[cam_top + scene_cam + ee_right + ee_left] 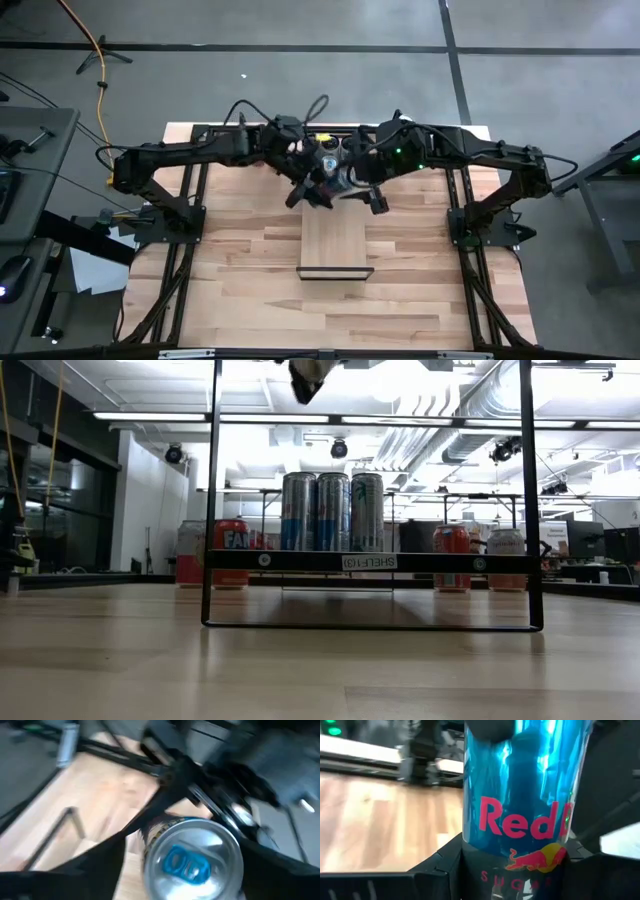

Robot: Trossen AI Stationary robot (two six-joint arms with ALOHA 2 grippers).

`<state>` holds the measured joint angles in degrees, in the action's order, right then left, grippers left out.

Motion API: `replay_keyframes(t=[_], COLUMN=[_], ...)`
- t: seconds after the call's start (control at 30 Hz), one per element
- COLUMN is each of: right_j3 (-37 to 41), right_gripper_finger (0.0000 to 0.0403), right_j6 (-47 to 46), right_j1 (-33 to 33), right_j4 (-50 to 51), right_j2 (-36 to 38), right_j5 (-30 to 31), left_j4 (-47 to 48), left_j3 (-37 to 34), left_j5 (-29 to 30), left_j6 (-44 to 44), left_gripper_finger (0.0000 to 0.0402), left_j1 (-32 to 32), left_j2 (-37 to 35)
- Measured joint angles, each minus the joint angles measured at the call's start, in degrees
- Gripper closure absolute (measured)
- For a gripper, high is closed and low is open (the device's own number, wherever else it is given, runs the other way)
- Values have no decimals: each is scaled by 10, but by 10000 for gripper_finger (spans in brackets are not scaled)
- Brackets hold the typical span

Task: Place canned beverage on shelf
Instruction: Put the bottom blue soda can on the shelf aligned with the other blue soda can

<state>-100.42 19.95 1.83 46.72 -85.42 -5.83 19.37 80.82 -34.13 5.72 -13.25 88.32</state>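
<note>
Can of glossy blue metal (pixel 525 795) with red lettering and a silver top hung in the air between the two dark arms, over the far middle of the plank-patterned wooden surface (pixel 250 270). The left pincer (pixel 315 185) pinched the can low on its body, its dark fingers (pixel 442 865) pressed to the sides. The right pincer (pixel 360 185) sat around the can's top end (its blue pull tab faced that wrist's camera); whether it gripped or stood spread could not be told. The shelf (pixel 335 245), a long narrow board of pale wood with a thin dark metal frame, lay just nearer than the two pincers, its visible length bare. Three tall slim cans (pixel 332 510) showed above the shelf's edge in the low view; whether they stood on it or beyond was unclear.
</note>
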Motion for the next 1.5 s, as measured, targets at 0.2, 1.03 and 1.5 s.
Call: replay_keyframes(t=[0.2, 1.03, 1.5], right_j3=[0, 482, 379], right_gripper_finger=[15, 7, 7], right_j6=[-71, -431, -328], right_j1=[9, 42, 46], right_j4=[51, -603, -581], right_j2=[23, 159, 112], right_j5=[91, 86, -42], left_j4=[133, -450, -490], left_j3=[0, -315, -287], left_j5=[113, 333, 157], left_j6=[-58, 171, 162], left_gripper_finger=[248, 248, 248], left_j1=[-46, 44, 38], left_j2=[-39, -107, -75])
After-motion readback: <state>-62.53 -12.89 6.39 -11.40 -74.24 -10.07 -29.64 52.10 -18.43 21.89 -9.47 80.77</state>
